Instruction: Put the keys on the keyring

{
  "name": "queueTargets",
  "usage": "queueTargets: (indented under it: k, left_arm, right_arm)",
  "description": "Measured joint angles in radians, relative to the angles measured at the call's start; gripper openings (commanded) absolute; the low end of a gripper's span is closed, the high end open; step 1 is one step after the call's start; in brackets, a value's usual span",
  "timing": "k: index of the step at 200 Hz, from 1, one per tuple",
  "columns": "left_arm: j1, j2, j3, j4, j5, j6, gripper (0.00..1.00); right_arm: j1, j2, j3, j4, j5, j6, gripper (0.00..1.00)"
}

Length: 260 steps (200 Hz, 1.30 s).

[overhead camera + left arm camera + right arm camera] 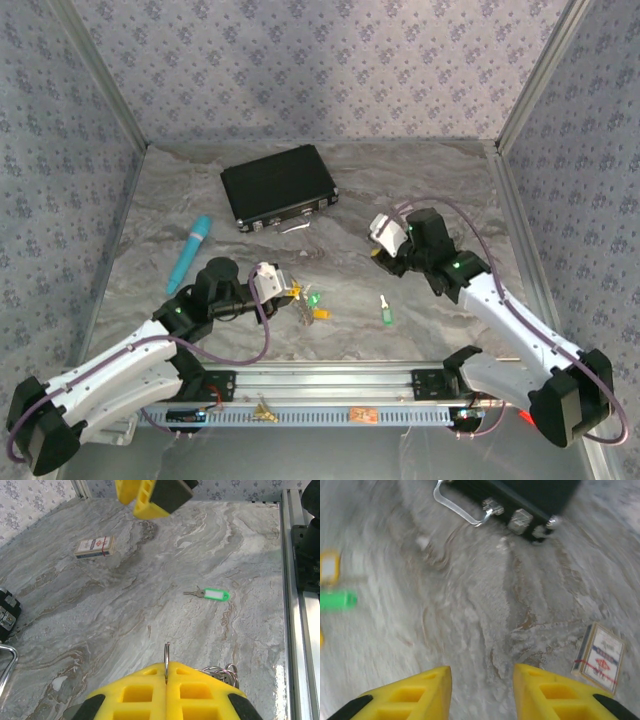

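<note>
The left jaws are clamping the keyring [166, 655] upright between them, likely steadying it for threading, while the right jaws are hovering apart, free to fetch the green key [212, 594].

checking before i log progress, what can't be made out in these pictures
1. Left wrist view: the left end effector, shut on a metal ring, hides the ring's lower part and part of the ring cluster behind it.
2. Right wrist view: motion blur smears the green tag and yellow tag; the top edge cuts off the black case.
3. Top view: the keys beside the left end effector are too small to count.
</note>
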Motion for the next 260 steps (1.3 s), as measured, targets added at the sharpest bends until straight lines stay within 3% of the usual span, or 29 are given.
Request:
queueTargets:
  k: [27, 68, 108, 205, 260]
  left_arm:
    - [0.0, 0.008, 0.0, 0.005, 0.0, -0.007, 0.0]
    - [0.0, 0.019, 0.0, 0.019, 0.004, -0.007, 0.0]
    - [-0.003, 0.019, 0.0, 0.029, 0.012, -0.007, 0.0]
    - [-0.017, 0.017, 0.0, 0.029, 0.026, -0.007, 0.0]
    - [-0.021, 0.018, 0.0, 0.029, 0.031, -0.007, 0.0]
  right_arm:
    - [-0.082, 0.093, 0.082, -0.188, -0.073, -0.258, 0.36]
    - [-0.016, 0.021, -0.068, -0.354, -0.068, -0.465, 0.34]
    - [-0.013, 0.051, -0.154, -0.369, -0.091, -0.525, 0.32]
    - [-0.06, 0.303, -0.108, -0.258, -0.1, -0.586, 0.36]
    - [-0.063, 0.362, -0.074, -0.243, -0.119, -0.599, 0.36]
